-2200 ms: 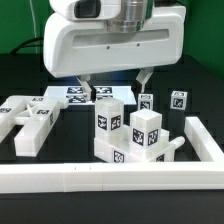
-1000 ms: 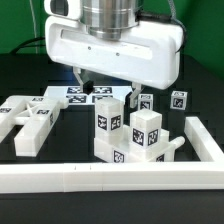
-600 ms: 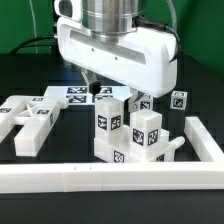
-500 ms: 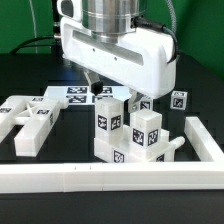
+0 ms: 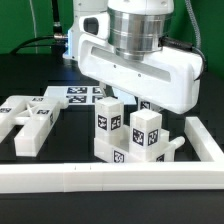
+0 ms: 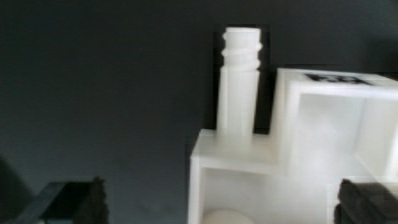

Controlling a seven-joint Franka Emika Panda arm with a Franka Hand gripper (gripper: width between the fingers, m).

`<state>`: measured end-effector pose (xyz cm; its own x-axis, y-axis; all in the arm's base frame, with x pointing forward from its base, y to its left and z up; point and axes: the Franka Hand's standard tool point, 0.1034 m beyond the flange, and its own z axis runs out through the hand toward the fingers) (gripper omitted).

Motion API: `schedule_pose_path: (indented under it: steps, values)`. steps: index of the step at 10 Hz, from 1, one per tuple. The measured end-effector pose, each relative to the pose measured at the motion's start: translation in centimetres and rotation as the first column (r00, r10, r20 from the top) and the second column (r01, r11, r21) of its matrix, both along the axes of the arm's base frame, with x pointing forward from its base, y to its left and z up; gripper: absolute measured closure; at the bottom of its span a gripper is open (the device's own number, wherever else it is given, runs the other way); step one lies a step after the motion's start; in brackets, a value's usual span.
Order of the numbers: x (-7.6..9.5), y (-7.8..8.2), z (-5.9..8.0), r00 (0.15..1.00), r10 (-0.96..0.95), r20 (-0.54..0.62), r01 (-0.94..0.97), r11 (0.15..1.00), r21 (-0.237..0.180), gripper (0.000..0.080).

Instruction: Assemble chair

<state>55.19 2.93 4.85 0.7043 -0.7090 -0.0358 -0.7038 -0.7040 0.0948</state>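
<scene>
The partly joined chair pieces [image 5: 135, 135] stand in the middle of the table: a low white base with two upright tagged blocks. My gripper [image 5: 124, 100] hangs tilted just above and behind them. It is open and holds nothing. One finger [image 5: 103, 93] shows behind the left block, the other [image 5: 146, 106] behind the right one. In the wrist view a ribbed white post [image 6: 244, 75] rises from a white base [image 6: 267, 175] beside a tagged block [image 6: 338, 110]. My dark fingertips [image 6: 71, 200] stand wide apart either side of that base, with the gripper [image 6: 222, 205] empty.
More white chair pieces, one an X-braced panel [image 5: 30, 118], lie at the exterior view's left. The marker board [image 5: 75, 94] lies behind them. A long white L-shaped rail [image 5: 100, 178] runs along the front and up the right side [image 5: 205, 140].
My gripper has swung toward the exterior view's right and tilted, now over the upright blocks. Its jaws stay open. The parts have not moved.
</scene>
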Motion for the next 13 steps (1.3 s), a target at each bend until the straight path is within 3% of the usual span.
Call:
schedule_pose_path:
  steps: [3,10,12,13]
  values:
    - [-0.1,0.0,-0.2,1.000,0.005,-0.002,-0.005,1.000,0.000,0.0151]
    - [-1.6,-0.5,-3.5,0.999,0.037,-0.025,-0.037,0.999,-0.019,0.0151]
    - [-1.8,-0.3,-3.9,0.999,0.042,-0.033,-0.043,0.999,-0.021,0.0151]
    - [-1.8,-0.3,-3.9,0.999,0.042,-0.033,-0.042,0.999,-0.021,0.0189]
